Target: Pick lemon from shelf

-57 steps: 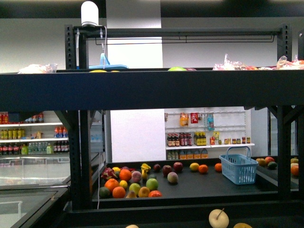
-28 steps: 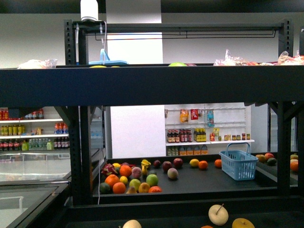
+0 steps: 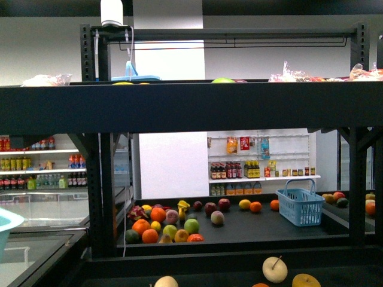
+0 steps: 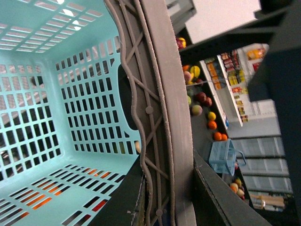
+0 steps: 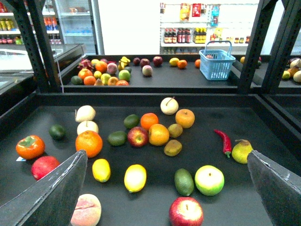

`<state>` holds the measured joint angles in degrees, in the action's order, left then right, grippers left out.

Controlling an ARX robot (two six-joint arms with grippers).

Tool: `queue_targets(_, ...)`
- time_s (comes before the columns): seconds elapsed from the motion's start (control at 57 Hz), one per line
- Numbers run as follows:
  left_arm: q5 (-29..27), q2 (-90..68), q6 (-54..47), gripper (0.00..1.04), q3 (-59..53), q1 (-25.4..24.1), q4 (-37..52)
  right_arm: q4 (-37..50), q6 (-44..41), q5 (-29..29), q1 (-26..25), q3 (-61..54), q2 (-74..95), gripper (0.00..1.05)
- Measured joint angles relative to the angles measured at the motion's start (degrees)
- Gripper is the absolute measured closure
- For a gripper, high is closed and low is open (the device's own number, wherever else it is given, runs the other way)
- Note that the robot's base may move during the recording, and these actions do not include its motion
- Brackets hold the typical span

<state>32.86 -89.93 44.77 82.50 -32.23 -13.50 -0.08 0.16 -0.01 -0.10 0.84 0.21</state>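
Left wrist view: the left hand (image 4: 160, 141) is pictured holding up a turquoise basket (image 4: 56, 117) by its handle. In the right wrist view, the right hand (image 5: 165, 154) is seen spread wide, with nothing held between its fingers, over the near board of the black shelf (image 5: 225, 106). The lemon (image 5: 101, 170) is shown lying on that board, apart from the hand, between a peach-coloured fruit (image 5: 85, 209) and an orange (image 5: 89, 143), with a larger yellow fruit (image 5: 135, 177) just beside it. Farther back, a second board is strewn with fruit and a light-blue basket (image 5: 217, 63) is stood on it. White shelves of bottles (image 5: 188, 35) are seen beyond.
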Motion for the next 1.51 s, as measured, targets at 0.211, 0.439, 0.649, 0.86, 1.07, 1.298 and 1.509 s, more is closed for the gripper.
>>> queue_targets(0.211,2.0,7.6,-9.3,0.83,-4.9,9.2,-3.5,0.0,0.0,0.0,0.0,0.0,0.0,0.02)
queue_targets(0.439,1.5,8.6,-11.3,0.84,-12.3,20.7,-1.7,0.0,0.0,0.0,0.0,0.0,0.0,0.02)
queue_targets(0.649,0.2,7.0,-11.2,0.84,-14.3,29.9,2.8,0.0,0.0,0.0,0.0,0.0,0.0,0.02)
queue_targets(0.86,-2.1,0.2,-9.9,0.84,-14.2,37.0,8.1,0.0,0.0,0.0,0.0,0.0,0.0,0.02)
queue_targets(1.07,-2.9,-3.7,-7.3,0.84,-12.7,39.5,11.0,0.0,0.0,0.0,0.0,0.0,0.0,0.02)
queue_targets(1.298,-3.8,-5.4,-5.9,0.84,-11.9,41.7,13.1,0.0,0.0,0.0,0.0,0.0,0.0,0.02)
queue_targets(1.509,-3.9,-7.7,-5.1,0.84,-10.5,43.6,13.4,0.0,0.0,0.0,0.0,0.0,0.0,0.02)
